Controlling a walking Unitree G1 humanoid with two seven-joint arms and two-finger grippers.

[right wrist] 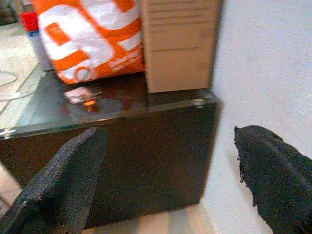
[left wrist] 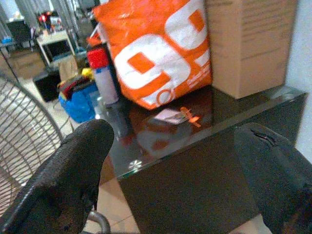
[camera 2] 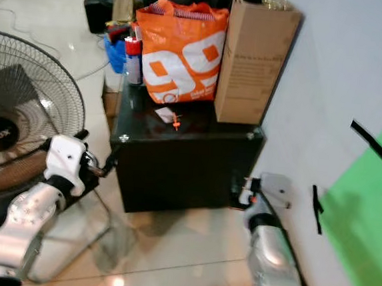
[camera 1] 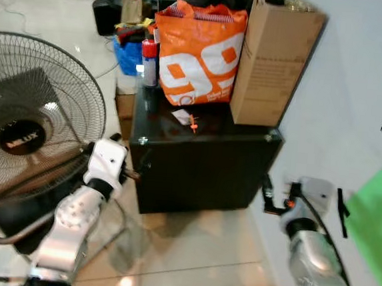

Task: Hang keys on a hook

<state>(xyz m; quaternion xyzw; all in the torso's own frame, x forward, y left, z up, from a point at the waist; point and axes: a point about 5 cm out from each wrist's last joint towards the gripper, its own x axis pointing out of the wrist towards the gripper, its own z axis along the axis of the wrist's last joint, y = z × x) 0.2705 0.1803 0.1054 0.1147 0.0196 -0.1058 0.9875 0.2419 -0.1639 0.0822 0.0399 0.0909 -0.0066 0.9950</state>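
Observation:
The keys (camera 1: 192,122) with an orange tag lie beside a white card (camera 1: 181,115) on the glossy top of a black cabinet (camera 1: 202,171). They also show in the left wrist view as keys (left wrist: 189,115) and in the right wrist view as keys (right wrist: 87,102). My left gripper (camera 1: 132,171) hangs open at the cabinet's front left corner, below the top. My right gripper (camera 1: 270,193) is open at the cabinet's right side, close to the white wall. Both hold nothing.
An orange shopping bag (camera 1: 199,53), a cardboard box (camera 1: 272,60) and a spray can (camera 1: 149,62) stand at the back of the cabinet top. A large floor fan (camera 1: 29,122) stands to the left. Black tape marks (camera 1: 341,211) and a green sheet (camera 1: 378,219) are on the wall at right.

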